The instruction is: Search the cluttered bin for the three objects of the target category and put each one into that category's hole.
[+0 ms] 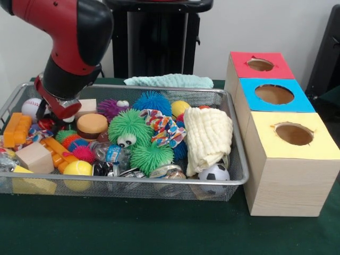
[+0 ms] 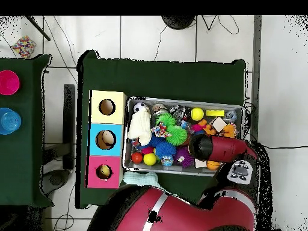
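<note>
The wire mesh bin (image 1: 159,181) holds a heap of toys. A white cloth with multicolour dots (image 1: 166,126) lies crumpled in the middle, between green and blue puffer balls. A folded cream cloth (image 1: 208,136) lies at the bin's right end. A mint cloth (image 1: 169,81) lies on the table behind the bin. The yellow-topped hole (image 1: 294,134) is in the nearest box on the right. My gripper (image 1: 59,113) hangs low over the bin's left end, beside a baseball, far from the cloths. In the overhead view the arm (image 2: 212,148) hides the gripper.
Blue-topped (image 1: 274,94) and red-topped (image 1: 260,64) holes sit behind the yellow one. The bin also holds a toy burger (image 1: 91,125), wooden blocks (image 1: 34,156), a yellow ball (image 1: 77,169), a small football (image 1: 214,173) and orange bricks (image 1: 16,129). The table is green.
</note>
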